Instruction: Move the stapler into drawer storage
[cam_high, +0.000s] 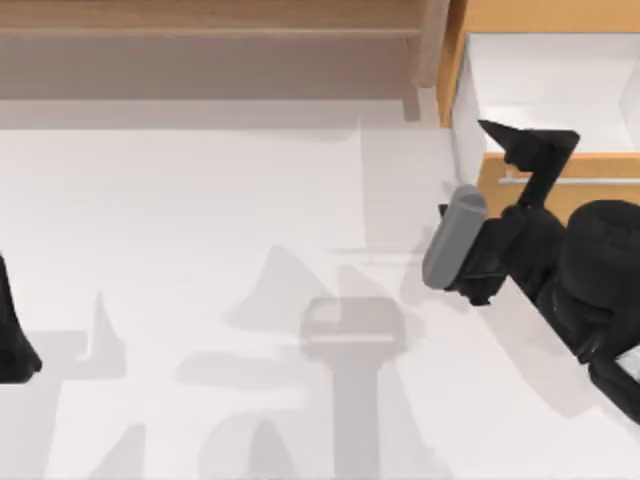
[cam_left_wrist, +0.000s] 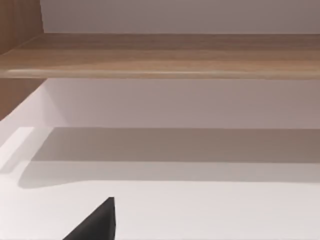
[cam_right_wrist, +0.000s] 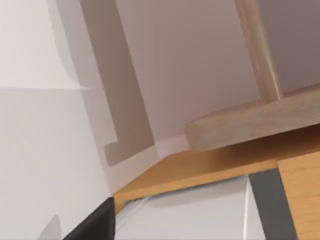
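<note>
The drawer (cam_high: 560, 168) stands pulled out at the table's far right, with an orange-tan front, a thin silver handle (cam_high: 575, 181) and a white inside (cam_high: 545, 80). My right gripper (cam_high: 530, 137) hovers open over the drawer's front edge, and nothing shows between its fingers. One of its fingertips (cam_right_wrist: 95, 225) lies beside the drawer's orange-tan wall (cam_right_wrist: 200, 167). The stapler is out of view. My left arm (cam_high: 15, 345) is parked at the table's left edge, with one fingertip (cam_left_wrist: 97, 222) well off to one side over bare white table, so that gripper is open.
A dull brown wooden shelf unit (cam_high: 200, 40) runs along the back of the table, its board (cam_left_wrist: 160, 55) ahead of the left wrist. The right arm's grey cylinder (cam_high: 455, 237) lies left of the drawer. Arm shadows fall across the white tabletop (cam_high: 200, 220).
</note>
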